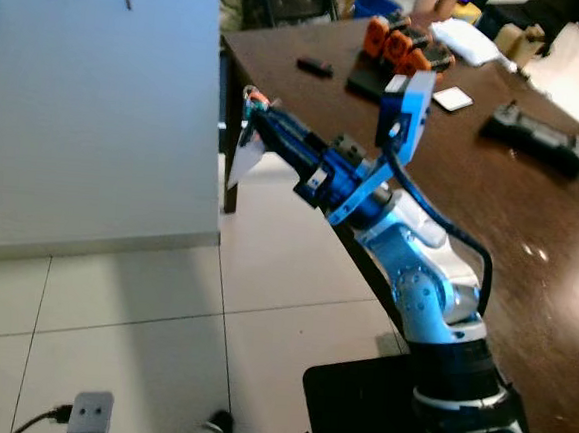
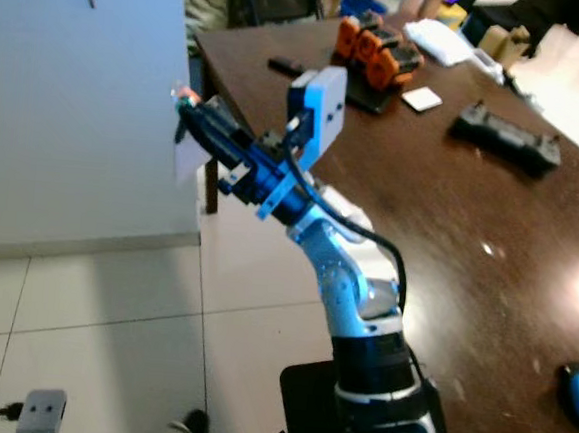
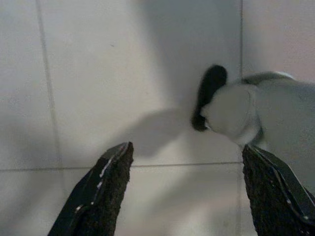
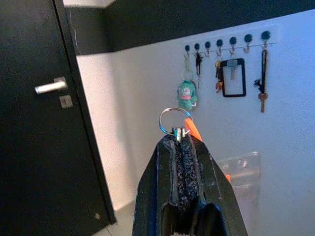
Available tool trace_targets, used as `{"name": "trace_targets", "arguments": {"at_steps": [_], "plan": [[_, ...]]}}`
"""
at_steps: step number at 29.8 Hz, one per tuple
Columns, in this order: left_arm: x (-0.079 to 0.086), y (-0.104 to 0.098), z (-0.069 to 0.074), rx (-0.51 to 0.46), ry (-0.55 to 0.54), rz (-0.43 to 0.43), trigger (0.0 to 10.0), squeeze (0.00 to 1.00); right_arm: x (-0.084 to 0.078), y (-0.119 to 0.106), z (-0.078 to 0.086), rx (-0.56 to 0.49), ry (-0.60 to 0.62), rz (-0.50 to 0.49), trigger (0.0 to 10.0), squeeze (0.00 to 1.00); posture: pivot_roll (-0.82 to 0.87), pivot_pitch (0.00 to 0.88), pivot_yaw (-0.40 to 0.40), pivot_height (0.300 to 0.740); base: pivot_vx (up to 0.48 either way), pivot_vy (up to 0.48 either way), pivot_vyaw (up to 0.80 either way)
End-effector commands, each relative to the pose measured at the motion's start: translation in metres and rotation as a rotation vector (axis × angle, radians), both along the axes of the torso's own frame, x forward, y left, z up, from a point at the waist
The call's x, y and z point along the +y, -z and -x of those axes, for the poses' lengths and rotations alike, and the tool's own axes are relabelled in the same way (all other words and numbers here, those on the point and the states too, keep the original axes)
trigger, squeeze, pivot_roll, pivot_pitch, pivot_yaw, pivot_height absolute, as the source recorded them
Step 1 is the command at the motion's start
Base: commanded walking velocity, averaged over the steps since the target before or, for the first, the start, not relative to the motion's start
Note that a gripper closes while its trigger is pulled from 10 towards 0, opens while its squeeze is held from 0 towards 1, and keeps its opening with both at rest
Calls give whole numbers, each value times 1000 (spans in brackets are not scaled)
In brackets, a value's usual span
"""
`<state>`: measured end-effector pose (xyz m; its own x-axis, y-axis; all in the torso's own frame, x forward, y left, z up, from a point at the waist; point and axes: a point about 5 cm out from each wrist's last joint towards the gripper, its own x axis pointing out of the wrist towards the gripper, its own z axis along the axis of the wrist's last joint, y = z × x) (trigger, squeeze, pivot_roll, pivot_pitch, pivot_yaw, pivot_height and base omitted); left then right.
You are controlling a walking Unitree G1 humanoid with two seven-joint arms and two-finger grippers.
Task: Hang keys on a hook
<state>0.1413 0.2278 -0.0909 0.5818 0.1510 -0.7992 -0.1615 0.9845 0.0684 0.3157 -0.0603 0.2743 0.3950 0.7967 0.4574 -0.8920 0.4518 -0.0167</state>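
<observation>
Right arm is up and stretched forward toward the pale wall [image 1: 97, 111], and the right gripper [image 4: 183, 135] is clenched tight on the keys [image 4: 173, 121] — the silver ring stands just above the closed fingertips, with an orange tag poking out beside it. From the head the gripper tip sits beside the far left corner of the dark brown table [image 2: 452, 189], orange showing at its end.

Ahead on the wall, the hook rail [image 4: 227, 40] runs along near the top, a row of dark knobs. It's already busy: a teal figure charm [image 4: 186, 95] dangles from the hook at one end, then a dark badge frame [image 4: 232, 77] and a key on a black strap [image 4: 263, 78] further along. The ring is well apart from the rail, lower down. A black door [image 4: 44, 123] with a silver handle stands beside the wall.

The left gripper [image 3: 192, 187] hangs low, fingers spread wide and released, pointing at the tiled floor [image 3: 98, 73] with nothing between them

On the table's far edge sit orange battery packs [image 1: 395, 46] and a black controller [image 1: 536, 141]
</observation>
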Motion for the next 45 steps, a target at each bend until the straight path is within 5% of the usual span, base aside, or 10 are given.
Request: {"name": "trace_targets", "arguments": {"at_steps": [1,13,26,45], "plan": [[2,2,5,14,-2,-8,10000,0,5,-1,2,-7,-13,3,10000,0,168,98,-46,740,0,0,788],[0,-3,-4,-42,20,-11,10000,0,-4,0,-13,27,128,-18,10000,0,171,88,-47,740,0,0,727],[0,-14,-26,-133,59,-25,10000,0,-21,2,-31,49,367,-45,10000,0,162,95,-38,740,81,0,0],[-1,-12,-23,-126,72,-25,10000,0,-18,0,-31,7,384,-31,10000,0,166,97,-40,740,270,0,0]]}}
